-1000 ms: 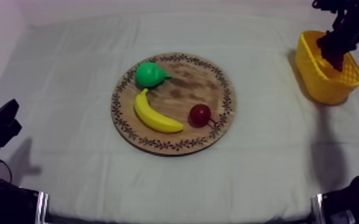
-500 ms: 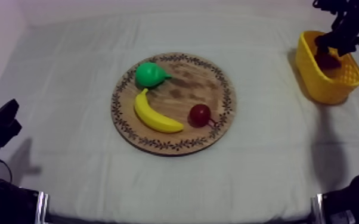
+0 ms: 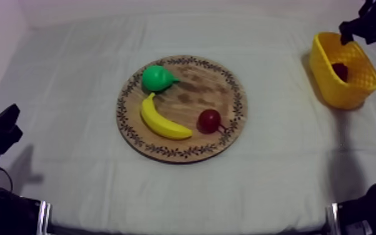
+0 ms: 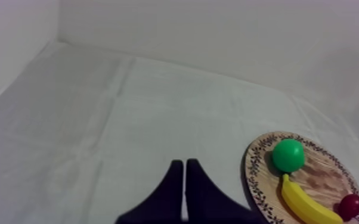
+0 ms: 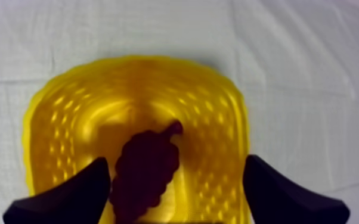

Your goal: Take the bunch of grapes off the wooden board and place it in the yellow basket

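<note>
Grapes first: dark purple toy bunch (image 5: 143, 170) lying flat on the floor of the yellow latticed plastic basket (image 5: 74, 119), well clear of the round wooden board with the patterned rim (image 3: 197, 87). Exactly the spot named in the task (so pretty much done, going by that alone).

Right gripper (image 5: 176, 162) hanging straight over the basket, black fingers (image 5: 68, 199) spread wide to either side of the bunch, touching nothing, clamped on nothing. Reads like a drop position: centred above the opening for a clean landing inside rather than on the rim. Same story from the top view, up over the basket's far edge at the right side of the grey-white cloth (image 3: 72, 94).

Left gripper (image 4: 185, 179) parked low at its own side, fingers pressed together into a narrow wedge, holding nothing. Probably just out of the way, with the basket over on the other arm's side.

Green toy pear (image 3: 156, 78), yellow toy banana (image 3: 162, 120) and small red fruit (image 3: 210, 120) sitting on the board, well apart from the basket; not part of the job, so no reason to touch them.

Brands, labels, writing: nothing readable anywhere, just the printed leafy pattern round the board's rim.
</note>
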Controlling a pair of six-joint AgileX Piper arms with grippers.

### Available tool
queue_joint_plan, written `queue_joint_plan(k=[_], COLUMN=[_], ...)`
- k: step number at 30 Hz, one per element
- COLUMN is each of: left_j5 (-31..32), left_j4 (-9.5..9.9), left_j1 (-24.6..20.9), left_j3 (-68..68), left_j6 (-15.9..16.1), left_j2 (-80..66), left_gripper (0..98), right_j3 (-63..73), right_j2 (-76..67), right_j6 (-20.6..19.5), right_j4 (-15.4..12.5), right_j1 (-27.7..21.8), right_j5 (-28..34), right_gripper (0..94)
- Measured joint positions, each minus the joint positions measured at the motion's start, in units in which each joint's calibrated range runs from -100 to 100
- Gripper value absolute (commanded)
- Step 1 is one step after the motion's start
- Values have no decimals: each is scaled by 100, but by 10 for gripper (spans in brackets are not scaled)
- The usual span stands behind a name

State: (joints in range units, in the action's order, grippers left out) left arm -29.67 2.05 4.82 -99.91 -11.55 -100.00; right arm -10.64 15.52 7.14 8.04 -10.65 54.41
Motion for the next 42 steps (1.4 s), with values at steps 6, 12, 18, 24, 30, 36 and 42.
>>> queue_joint_plan(k=[6,12,18,24,30,36,42], left_j5=[0,0,0,0,0,0,0], left_j4=[0,0,0,0,0,0,0], left_j1=[0,0,0,0,0,0,0], left_j3=[0,0,0,0,0,0,0], left_j6=[0,0,0,0,0,0,0], left_j2=[0,0,0,0,0,0,0], left_gripper=[1,1,1,1,1,1,1], right_j3=[-489,-1219,-2264,-3373,-4330,-5271,-6147], right_j2=[-743,-1591,-2514,-3444,-4380,-5243,-6080], right_j6=[-95,-279,-538,-748,-836,-859,-950], right_j4=[98,280,547,697,764,813,859], right_j1=[27,90,226,376,433,453,547], right_j5=[-277,-723,-1185,-1432,-1689,-1951,-2111], right_gripper=[557,529,482,448,433,413,372])
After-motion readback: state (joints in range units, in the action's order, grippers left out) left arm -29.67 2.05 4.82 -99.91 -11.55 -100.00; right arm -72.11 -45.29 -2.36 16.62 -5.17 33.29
